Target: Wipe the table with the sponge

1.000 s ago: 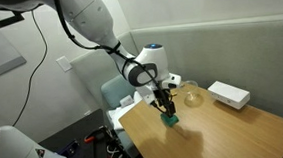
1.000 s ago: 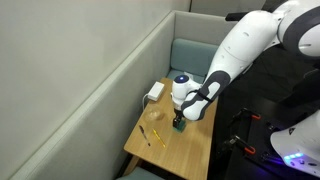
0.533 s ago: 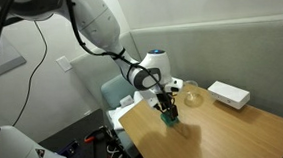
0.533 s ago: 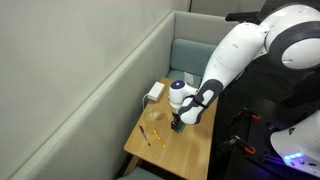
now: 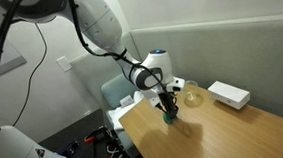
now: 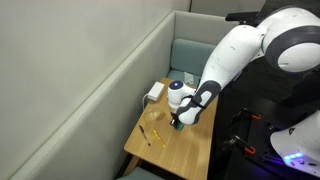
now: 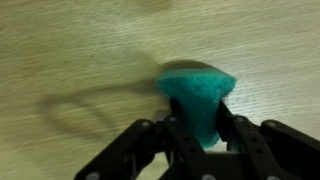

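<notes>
The end effector (image 7: pixel 203 122) is squeezing the sponge (image 7: pixel 200 92) between its two dark fingers (image 7: pixel 247 140). The fingers are closing in tight on both sides of the sponge, so the end effector is only as open as the squashed sponge is wide. In the wrist view the teal sponge is sticking out past the fingertips. It is looking pinched and thin where the fingers are gripping it and wider at its far end (a bit like a fan). The light brown worktop (image 7: pixel 70 50) is filling the rest of that view, and a soft shadow is lying on the wood just beside the sponge.

In both exterior views the arm is reaching down, and the end effector (image 5: pixel 168 108) is pointing at the worktop (image 5: pixel 231 133) with the sponge (image 5: pixel 169 116) right under it. The sponge is sitting low on the wood and looks to be touching it, near the worktop's end by the pale chair (image 5: pixel 113 91). A glass bowl (image 5: pixel 192 97) is standing near the sponge, and a white box (image 5: pixel 228 94) is lying well apart from it. In an exterior view the sponge (image 6: pixel 175 126) is showing as a small dark green spot below the end effector (image 6: pixel 177 120), about halfway along the worktop (image 6: pixel 190 152).
</notes>
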`<action>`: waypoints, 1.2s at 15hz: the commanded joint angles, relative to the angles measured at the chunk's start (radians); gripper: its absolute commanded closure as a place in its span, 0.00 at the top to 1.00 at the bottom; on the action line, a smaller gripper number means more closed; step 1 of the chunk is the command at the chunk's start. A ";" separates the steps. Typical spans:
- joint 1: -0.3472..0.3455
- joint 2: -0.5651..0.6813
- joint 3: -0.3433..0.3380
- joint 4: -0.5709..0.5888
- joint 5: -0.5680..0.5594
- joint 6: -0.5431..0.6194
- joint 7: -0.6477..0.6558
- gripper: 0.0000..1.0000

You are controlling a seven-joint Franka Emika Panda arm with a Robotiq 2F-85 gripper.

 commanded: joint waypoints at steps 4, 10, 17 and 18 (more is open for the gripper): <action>0.030 0.005 -0.020 0.019 -0.027 0.002 0.041 0.00; -0.009 0.019 -0.030 0.015 -0.007 0.013 0.047 0.02; -0.169 0.029 -0.038 0.008 0.056 0.029 0.052 0.02; -0.192 0.031 -0.041 0.010 0.067 0.028 0.053 0.02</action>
